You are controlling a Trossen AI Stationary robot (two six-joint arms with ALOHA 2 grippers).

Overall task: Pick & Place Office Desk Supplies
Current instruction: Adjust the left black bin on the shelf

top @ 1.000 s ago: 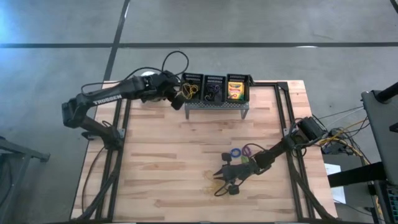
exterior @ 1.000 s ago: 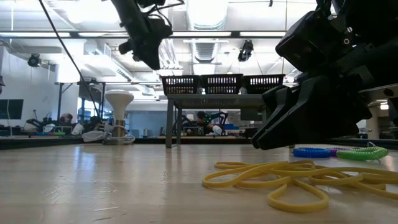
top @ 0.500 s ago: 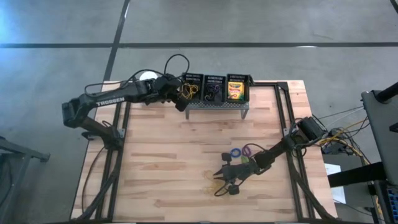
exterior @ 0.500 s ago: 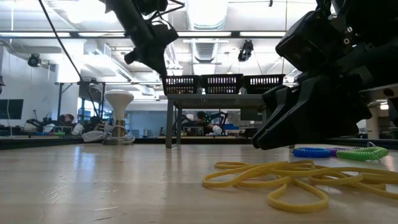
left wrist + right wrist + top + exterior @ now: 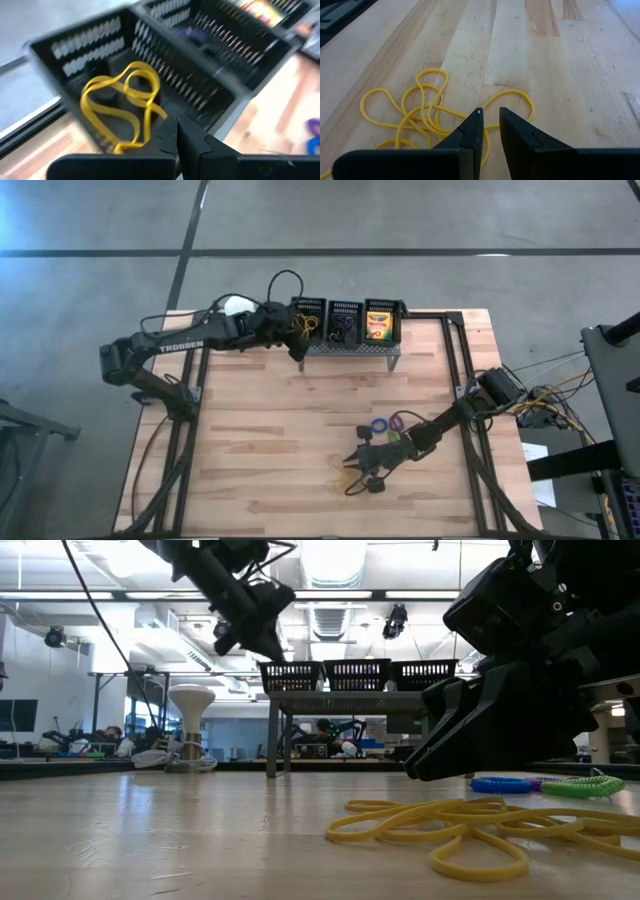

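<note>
You've got bands [image 5: 125, 107], rings and crayons [image 5: 379, 323] binned, your left gripper [image 5: 299, 352] shut and empty beside the bins, while your right gripper [image 5: 489, 131], slightly parted, holds nothing over the loose bands [image 5: 427, 107] left on the table.

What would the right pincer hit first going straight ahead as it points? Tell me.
Probably the tangle of yellow rubber bands on the table: the right pincer points right at it, fingertips slightly apart. Beyond that, only bare wood shows.
</note>
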